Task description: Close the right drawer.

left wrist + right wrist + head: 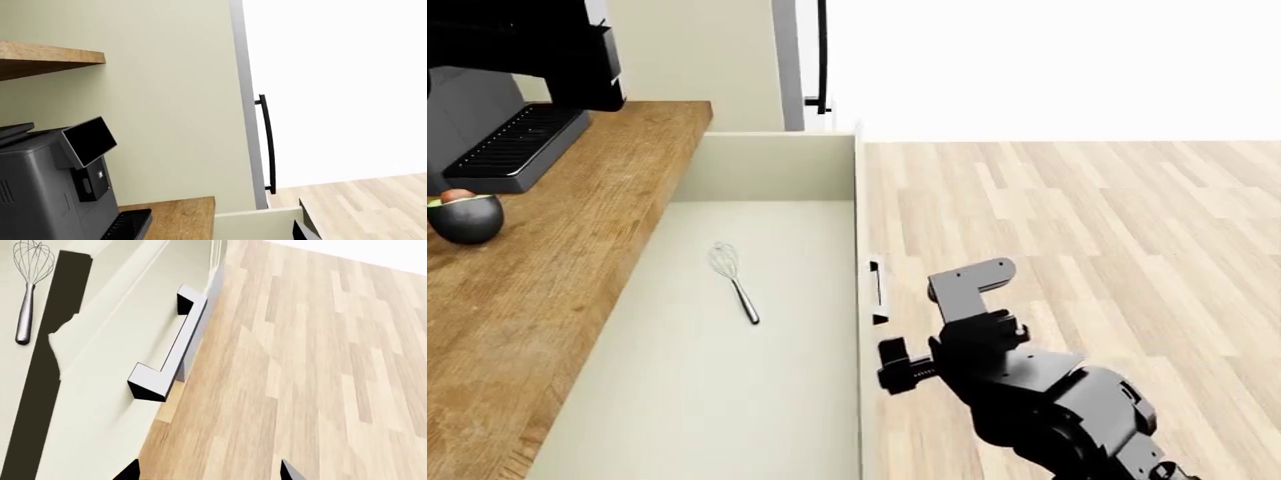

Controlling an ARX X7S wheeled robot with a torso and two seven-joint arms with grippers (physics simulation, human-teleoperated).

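Head view: right drawer (761, 380) cut off below; left end effector unseen.

one drawer (761, 400), one whisk (735, 283), one coffee machine (507, 90)

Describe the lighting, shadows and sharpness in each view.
Head view: even light, sharp; background above the floor blown white. Right wrist view: hard dark shadow inside the drawer near the whisk. Left wrist view: crisp; white void beside the cabinet handle.
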